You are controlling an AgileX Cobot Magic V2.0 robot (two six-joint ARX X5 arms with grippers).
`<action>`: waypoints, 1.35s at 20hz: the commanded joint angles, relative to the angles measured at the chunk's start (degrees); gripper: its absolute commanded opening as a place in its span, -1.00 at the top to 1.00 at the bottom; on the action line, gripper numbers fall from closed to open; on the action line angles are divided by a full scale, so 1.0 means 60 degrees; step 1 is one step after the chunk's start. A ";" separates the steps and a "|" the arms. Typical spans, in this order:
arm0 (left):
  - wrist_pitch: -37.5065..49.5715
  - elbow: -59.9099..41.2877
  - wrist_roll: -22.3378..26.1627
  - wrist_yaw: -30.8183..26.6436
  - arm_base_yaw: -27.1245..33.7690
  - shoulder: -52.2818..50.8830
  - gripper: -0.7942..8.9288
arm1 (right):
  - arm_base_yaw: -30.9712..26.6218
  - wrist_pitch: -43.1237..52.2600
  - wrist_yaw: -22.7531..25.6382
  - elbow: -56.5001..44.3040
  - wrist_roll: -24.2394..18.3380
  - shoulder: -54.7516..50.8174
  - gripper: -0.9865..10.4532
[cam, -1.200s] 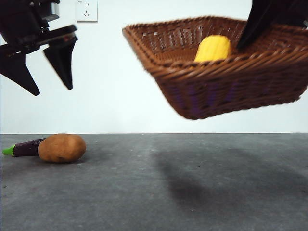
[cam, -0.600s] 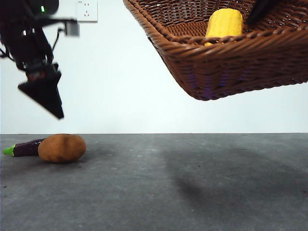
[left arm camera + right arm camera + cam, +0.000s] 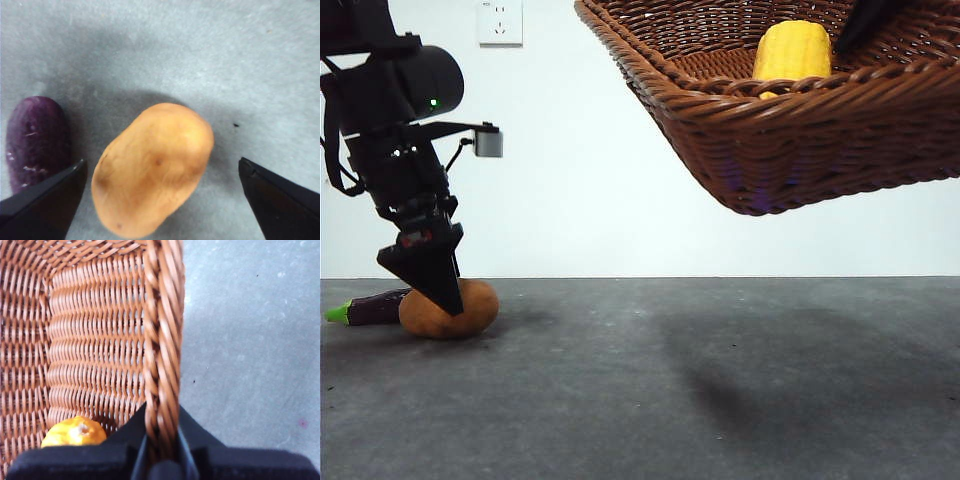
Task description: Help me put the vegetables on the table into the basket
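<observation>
A: Where's the potato (image 3: pixel 152 167)?
B: Near the table's (image 3: pixel 720 400) left edge, between the left gripper's (image 3: pixel 160 200) spread jaws, eggplant (image 3: pixel 35 140) just beside.
A: Risk?
B: A jaw could catch the eggplant. The right gripper (image 3: pixel 162 450) pinches the raised basket's (image 3: pixel 800 150) rim; the corn (image 3: pixel 792 55) may roll.

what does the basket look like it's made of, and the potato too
The basket looks like woven wicker, glossy brown: braided rim and ribbed weave show where the right gripper clamps it. The potato between the left gripper's open jaws seems smooth matte plastic or foam; its even tan skin suggests a toy.
</observation>
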 commanded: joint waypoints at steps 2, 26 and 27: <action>0.0157 -0.0036 0.0131 0.0087 0.0109 0.0332 -0.20 | 0.0026 0.0186 -0.0066 0.0102 0.0029 -0.0058 0.85; -0.0474 -0.0036 -0.3344 0.0586 0.0233 -0.1053 0.85 | 0.0026 -0.0204 0.0608 0.0098 0.0332 0.1191 0.85; -0.0623 -0.0036 -0.3574 0.0612 0.0233 -0.1512 0.85 | 0.0026 -0.0117 0.0605 0.0098 0.0386 0.1424 0.85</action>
